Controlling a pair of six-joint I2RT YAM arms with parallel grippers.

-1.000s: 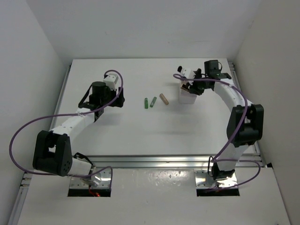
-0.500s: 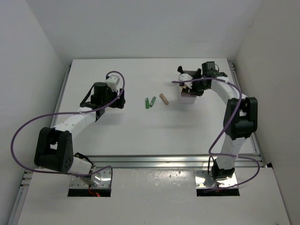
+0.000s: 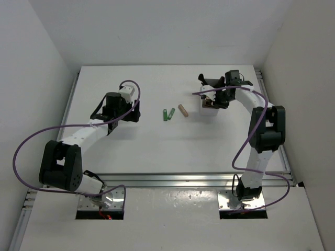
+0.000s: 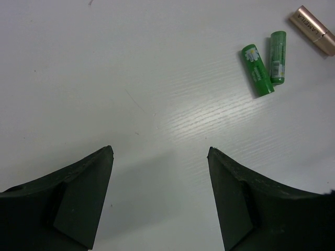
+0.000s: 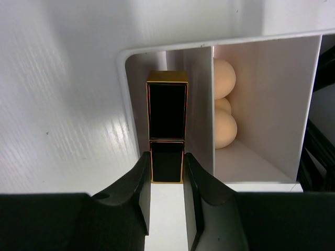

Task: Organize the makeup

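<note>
Lipstick-style black-gold tube (image 5: 167, 133) sits pinched between the fingers of the right gripper (image 5: 166, 163), which is closed on its lower half and holds it pointing into the narrow compartment of the white box (image 5: 121, 68). Whether its far end touches the compartment floor cannot be told. Across the divider, the wider compartment holds three peach sponges (image 5: 224, 78), stacked against each other, so that part of the sorting looks done.

Out on the table (image 4: 104, 63), well apart from the box, two green tubes (image 4: 257, 70) lie almost side by side with a tan tube (image 4: 314, 30) just beyond them; none is sorted yet. The left gripper (image 4: 159, 157) hangs above bare table short of them, jaws spread wide and holding nothing.

My judgement is that the job is past halfway: the black-gold tube needs releasing, then three tubes are left.
</note>
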